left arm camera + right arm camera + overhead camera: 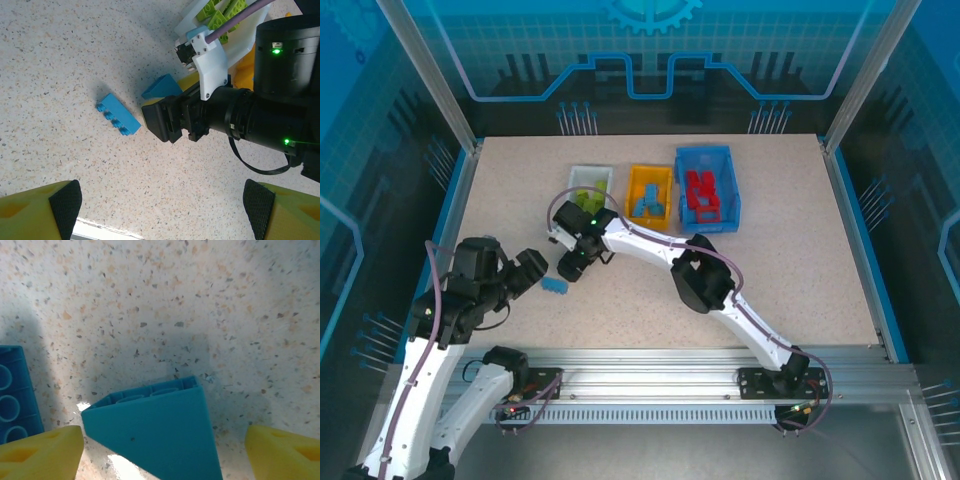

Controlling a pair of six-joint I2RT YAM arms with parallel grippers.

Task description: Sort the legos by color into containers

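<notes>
A light blue brick (pixel 554 286) lies flat on the table between both grippers; the left wrist view has it (pixel 118 115) ahead and to the left. My left gripper (pixel 525 272) hangs open just left of it, its fingers (pixel 65 202) wide apart over bare table. My right gripper (pixel 570 264) is open and straddles a light blue sloped lego (pixel 155 435) lying on its side; the left finger (pixel 40 450) sits close to the lego and a gap remains on the right. That sloped lego (pixel 161 87) pokes out from behind the right gripper's black fingers.
Three containers stand in a row at the back: white (pixel 592 168) with lime green legos (pixel 588 195), orange (pixel 632 200) with light blue ones (pixel 648 205), blue (pixel 705 152) with red ones (pixel 702 195). The right arm stretches diagonally across the table's middle.
</notes>
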